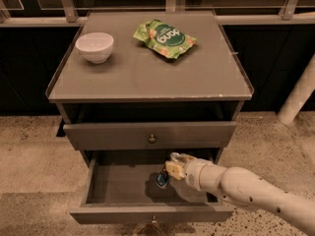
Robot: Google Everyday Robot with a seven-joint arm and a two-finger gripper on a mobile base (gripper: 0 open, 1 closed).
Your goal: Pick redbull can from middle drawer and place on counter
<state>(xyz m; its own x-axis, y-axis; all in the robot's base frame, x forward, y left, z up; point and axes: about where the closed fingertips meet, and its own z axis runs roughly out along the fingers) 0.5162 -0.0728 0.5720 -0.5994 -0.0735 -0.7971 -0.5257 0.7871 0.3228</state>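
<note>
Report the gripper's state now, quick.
Gripper: state cannot be told; it is inside the open middle drawer, right at the redbull can.

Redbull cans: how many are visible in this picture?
1. The redbull can is in the open middle drawer, right beside the pincer inside it; the arm may hide others.

Single cam, high and in front of the cabinet, tilted down, facing its front. Mid range: whole counter (147, 75) up top, open middle drawer (118, 183) near the bottom edge. Arm enters from lower right (mount unknown); gripper (170, 170) sits inside the drawer, right at the redbull can (162, 179).
</note>
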